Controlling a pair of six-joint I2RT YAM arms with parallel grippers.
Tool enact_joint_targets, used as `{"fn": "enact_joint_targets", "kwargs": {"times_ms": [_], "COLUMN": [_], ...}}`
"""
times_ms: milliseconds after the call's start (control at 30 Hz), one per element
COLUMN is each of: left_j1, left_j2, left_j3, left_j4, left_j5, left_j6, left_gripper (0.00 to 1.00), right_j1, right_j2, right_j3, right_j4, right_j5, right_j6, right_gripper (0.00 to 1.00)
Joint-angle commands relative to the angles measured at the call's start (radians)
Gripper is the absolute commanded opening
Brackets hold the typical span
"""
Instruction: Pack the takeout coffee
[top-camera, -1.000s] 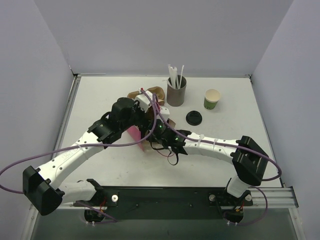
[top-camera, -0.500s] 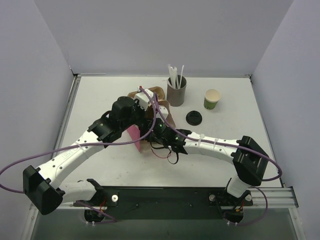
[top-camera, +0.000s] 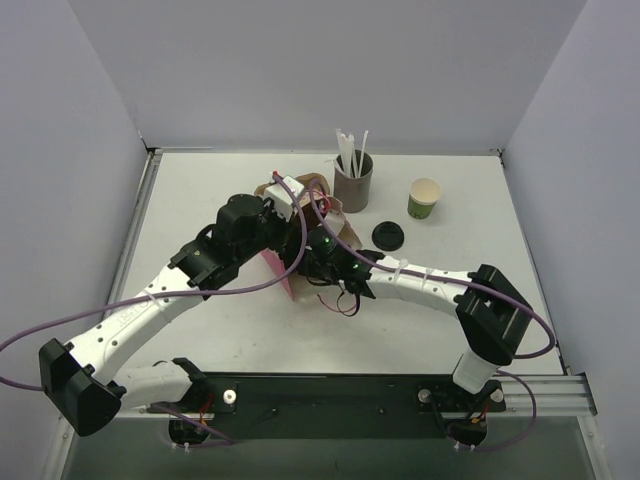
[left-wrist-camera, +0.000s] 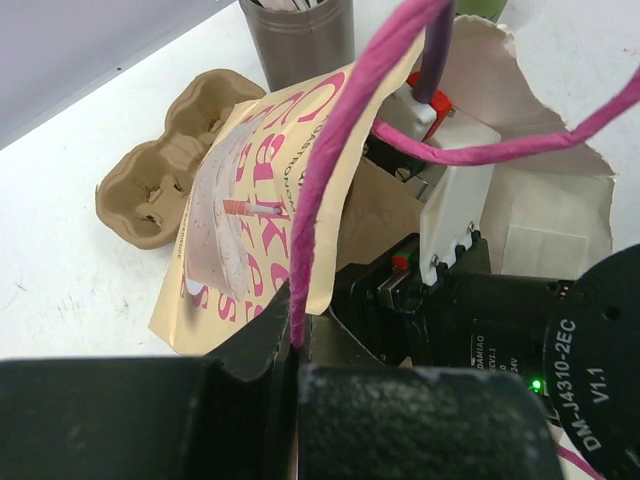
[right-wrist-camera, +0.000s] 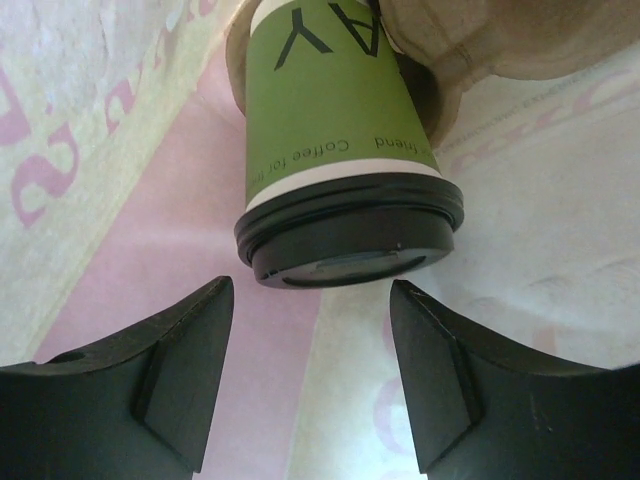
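The takeout coffee (right-wrist-camera: 335, 130), a green paper cup with a black lid (right-wrist-camera: 350, 240), lies on its side inside the paper bag (right-wrist-camera: 120, 150). Its lid points at my right gripper (right-wrist-camera: 312, 300). A tan cardboard shape (right-wrist-camera: 500, 40) wraps the cup's far end. The right gripper is open, with its fingertips on either side just short of the lid and not touching it. My left gripper (left-wrist-camera: 298, 345) is shut on the bag's pink handle (left-wrist-camera: 330, 170) and holds the printed bag (left-wrist-camera: 250, 200) up. In the top view both wrists meet at the bag (top-camera: 282, 272), and the cup is hidden.
A brown cardboard cup carrier (top-camera: 270, 188) lies behind the bag. The grey cylinder of white straws (top-camera: 353, 180), a loose black lid (top-camera: 388, 235) and a green cup with a cream inside (top-camera: 424, 198) stand at the back right. Purple cables loop over both arms.
The right wrist has shifted slightly, still at the bag. The left wrist has stayed in place, still holding the handle, and the bag's pink side has swung.
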Motion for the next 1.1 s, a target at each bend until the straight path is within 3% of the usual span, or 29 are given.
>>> {"fn": "enact_joint_targets", "kwargs": {"times_ms": [0, 300, 667, 1067], "left_j1": [-0.003, -0.003, 0.005, 0.091], "left_j2": [-0.038, -0.055, -0.048, -0.038], "left_j3": [-0.005, -0.028, -0.019, 0.019], "left_j4": [0.085, 0.104, 0.081, 0.036], "left_j5": [0.037, 0.058, 0.054, 0.225], "left_j6": [-0.016, -0.016, 0.021, 0.064], "left_gripper": [0.0, 0.0, 0.0, 0.0], "right_j1": [-0.014, -0.022, -0.011, 0.012], "right_j2": [0.019, 0.032, -0.023, -0.049], "right_j3": [0.006, 0.037, 0.045, 0.078], "right_j4": [0.05, 0.016, -0.05, -0.035], "right_j5": [-0.024, 0.011, 0.069, 0.074], "right_j6": [0.058, 0.049, -0.06, -0.27], "right_gripper": [0.59, 0.73, 0.75, 0.77]}}
